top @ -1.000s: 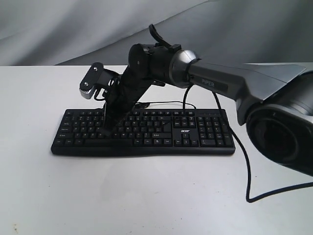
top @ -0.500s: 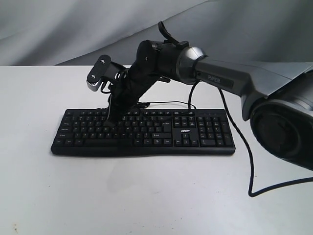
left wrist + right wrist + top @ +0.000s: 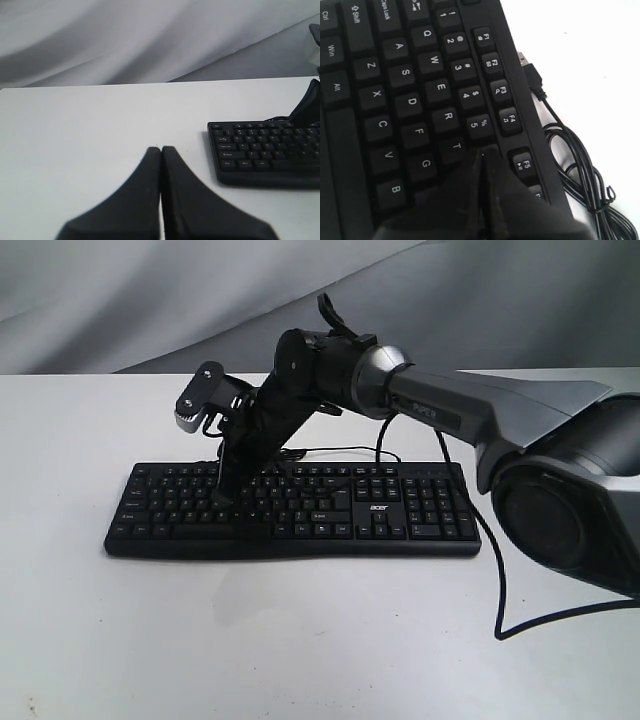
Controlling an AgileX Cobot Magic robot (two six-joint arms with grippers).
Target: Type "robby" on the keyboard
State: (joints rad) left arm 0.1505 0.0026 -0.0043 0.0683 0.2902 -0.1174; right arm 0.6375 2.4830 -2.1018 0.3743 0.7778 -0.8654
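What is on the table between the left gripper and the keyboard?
Nothing: in the left wrist view, only bare white table separates the shut left gripper from the keyboard.

We find bare table (image 3: pixel 300 640) in front of the keyboard (image 3: pixel 290 508) and left of it. The right arm (image 3: pixel 470 410) bars the way above its middle and right half. The keyboard's coiled cable (image 3: pixel 580 170) lies just behind; another black cable (image 3: pixel 502 590) loops on the table at right.

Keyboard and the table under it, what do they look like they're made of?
The keyboard looks like matte black moulded plastic: dull sheen, separate raised keys with white printed letters. The table is a smooth, flat white surface with little glare, perhaps laminate or painted board; the pictures cannot settle which.
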